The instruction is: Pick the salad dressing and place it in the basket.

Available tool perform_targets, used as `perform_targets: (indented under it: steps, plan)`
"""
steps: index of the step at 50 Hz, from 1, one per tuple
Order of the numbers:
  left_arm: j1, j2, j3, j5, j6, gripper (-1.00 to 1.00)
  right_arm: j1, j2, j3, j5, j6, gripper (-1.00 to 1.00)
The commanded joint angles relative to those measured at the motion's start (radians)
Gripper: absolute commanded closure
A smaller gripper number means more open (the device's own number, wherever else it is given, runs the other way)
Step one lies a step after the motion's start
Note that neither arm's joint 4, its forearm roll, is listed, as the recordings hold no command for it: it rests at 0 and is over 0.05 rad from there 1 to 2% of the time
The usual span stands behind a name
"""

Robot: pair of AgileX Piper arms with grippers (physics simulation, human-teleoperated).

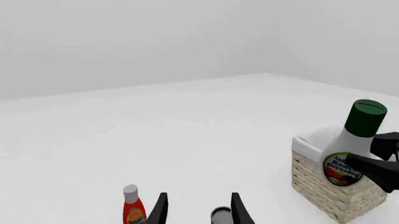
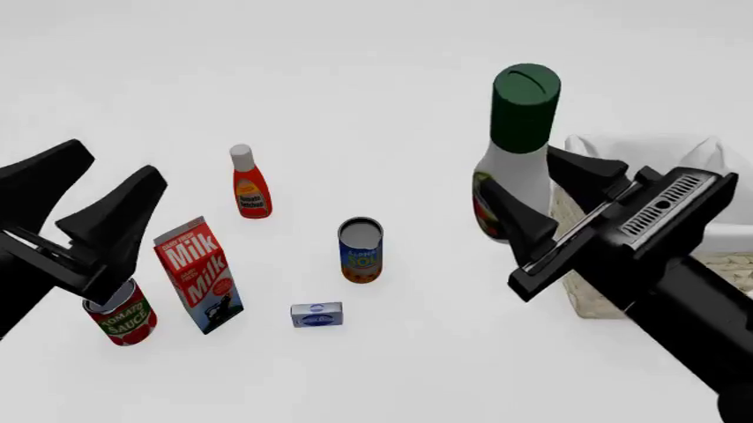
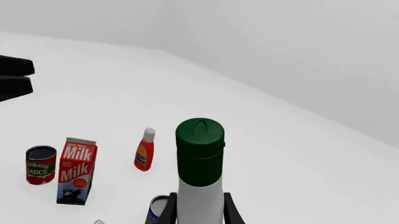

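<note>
The salad dressing (image 2: 514,167), a white bottle with a dark green cap, hangs upright in the air, and my right gripper (image 2: 539,189) is shut on its lower body. In the front view it is just left of the basket (image 2: 626,146), which is wicker with a white lining and partly hidden behind the right arm. The right wrist view shows the salad dressing (image 3: 199,158) between the two fingers. From the left wrist view, the salad dressing (image 1: 352,144) is in front of the basket (image 1: 337,193). My left gripper (image 2: 115,163) stands open and holds nothing, above the table's left side.
On the table stand a red bottle with a white cap (image 2: 249,185), a milk carton (image 2: 200,273), a tomato sauce can (image 2: 120,315), a blue-labelled can (image 2: 360,249) and a small blue box (image 2: 316,315).
</note>
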Motion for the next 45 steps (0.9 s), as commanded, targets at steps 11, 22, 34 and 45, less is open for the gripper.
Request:
perform_targets:
  steps: [11,22,34,45]
  plan:
    - [0.142,-0.134,0.337,-0.161,-0.019,-1.00,-0.060,-0.116,-0.045,0.089,0.009,1.00]
    - [0.236,-0.190,0.438,-0.194,-0.003,-1.00,-0.145,-0.171,-0.066,0.127,0.023,1.00]
    - [0.308,-0.313,0.511,-0.155,-0.009,-1.00,-0.234,-0.194,-0.094,0.157,0.056,1.00]
    - [0.365,-0.411,0.551,-0.091,-0.043,-1.00,-0.322,-0.182,-0.115,0.169,0.071,1.00]
